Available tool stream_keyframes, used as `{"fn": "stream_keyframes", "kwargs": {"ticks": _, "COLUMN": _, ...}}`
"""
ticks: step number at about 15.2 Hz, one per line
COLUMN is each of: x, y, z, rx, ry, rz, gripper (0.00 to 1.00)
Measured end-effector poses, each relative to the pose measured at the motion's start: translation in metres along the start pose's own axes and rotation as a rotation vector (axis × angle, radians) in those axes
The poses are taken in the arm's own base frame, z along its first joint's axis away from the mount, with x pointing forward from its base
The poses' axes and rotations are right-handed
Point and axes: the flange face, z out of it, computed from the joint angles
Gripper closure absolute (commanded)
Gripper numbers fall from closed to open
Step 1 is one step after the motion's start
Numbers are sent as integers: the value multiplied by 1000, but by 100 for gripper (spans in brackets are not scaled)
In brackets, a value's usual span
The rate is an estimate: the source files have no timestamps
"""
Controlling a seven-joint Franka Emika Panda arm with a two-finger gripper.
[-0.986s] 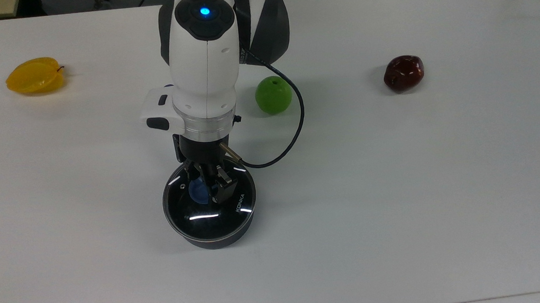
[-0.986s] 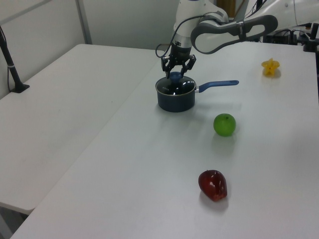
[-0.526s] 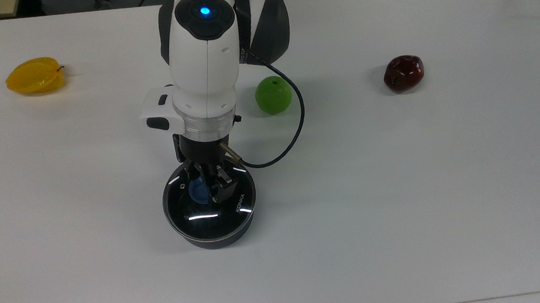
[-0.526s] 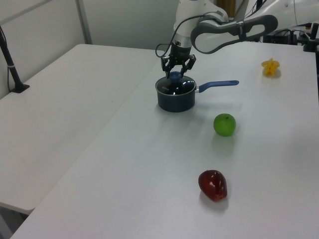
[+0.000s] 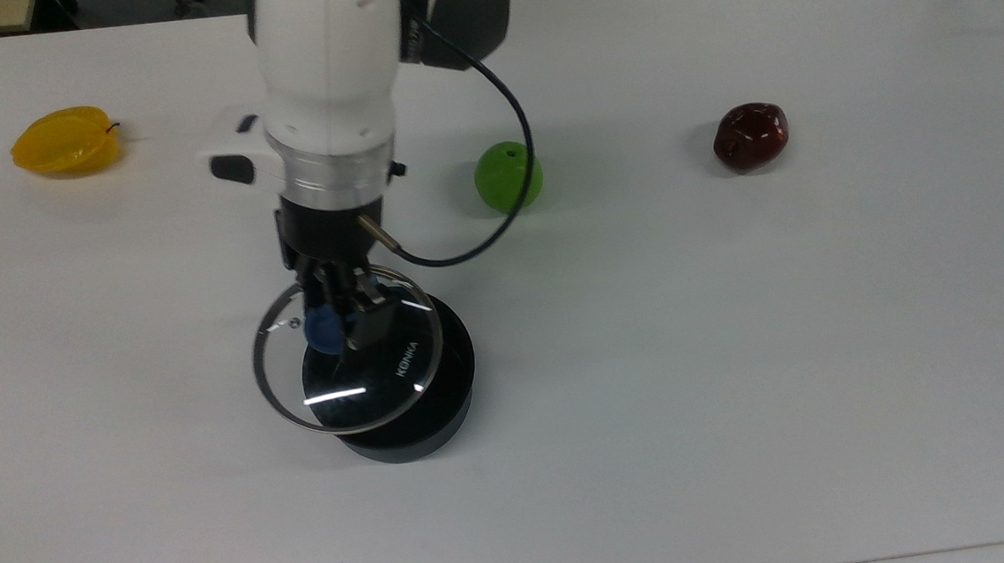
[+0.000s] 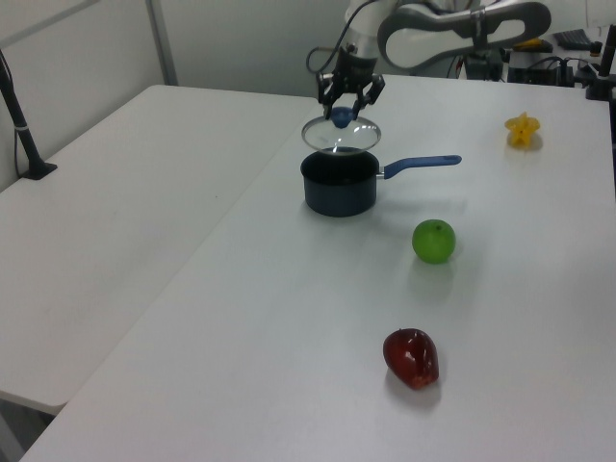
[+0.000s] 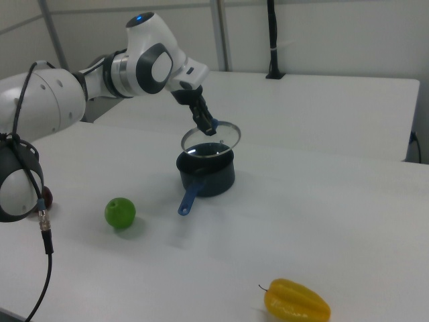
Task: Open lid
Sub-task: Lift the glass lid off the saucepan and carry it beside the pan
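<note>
While angled down above the black saucepan (image 6: 337,183), gripper (image 6: 344,113) clamped on blue knob, round clear glass lid (image 6: 341,135) raised, metal-rimmed.

The arm (image 7: 100,80) reaches down, its claw (image 6: 343,114) clamped on the lid's knob (image 5: 322,331), raised.

The lifted lid (image 6: 341,134) hangs over the open saucepan (image 6: 338,185), blocking it.

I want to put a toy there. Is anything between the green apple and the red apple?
No. In the top view, only bare white table lies between the green apple and the red apple.
</note>
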Motion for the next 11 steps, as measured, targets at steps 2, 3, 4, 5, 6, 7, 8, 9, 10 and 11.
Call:
{"fn": "stream_keyframes", "kwargs": {"ticks": 2, "x": 19, "y": 17, "z": -11, "rx": -20, "ry": -4, "rz": 1, "gripper": 58}}
{"fn": "stream_keyframes", "kwargs": {"ticks": 3, "x": 28, "y": 26, "z": -16, "rx": -28, "ry": -11, "rz": -1, "gripper": 58}}
{"fn": "stream_keyframes", "kwargs": {"ticks": 4, "x": 38, "y": 36, "z": -21, "rx": -33, "ry": -22, "rz": -1, "gripper": 58}}
{"fn": "stream_keyframes", "kwargs": {"ticks": 5, "x": 46, "y": 44, "z": -25, "rx": -36, "ry": -27, "rz": -3, "gripper": 58}}
{"fn": "stream_keyframes", "kwargs": {"ticks": 6, "x": 55, "y": 53, "z": -28, "rx": -39, "ry": -29, "rz": -8, "gripper": 58}}
{"fn": "stream_keyframes", "kwargs": {"ticks": 7, "x": 64, "y": 61, "z": -31, "rx": -43, "ry": -27, "rz": -13, "gripper": 58}}
{"fn": "stream_keyframes", "kwargs": {"ticks": 8, "x": 73, "y": 71, "z": -33, "rx": -46, "ry": -23, "rz": -16, "gripper": 58}}
{"fn": "stream_keyframes", "kwargs": {"ticks": 9, "x": 83, "y": 82, "z": -34, "rx": -52, "ry": -20, "rz": -21, "gripper": 58}}
{"fn": "stream_keyframes", "kwargs": {"ticks": 10, "x": 92, "y": 93, "z": -33, "rx": -60, "ry": -19, "rz": -32, "gripper": 58}}
{"fn": "stream_keyframes", "kwargs": {"ticks": 11, "x": 100, "y": 105, "z": -28, "rx": -73, "ry": -23, "rz": -49, "gripper": 58}}
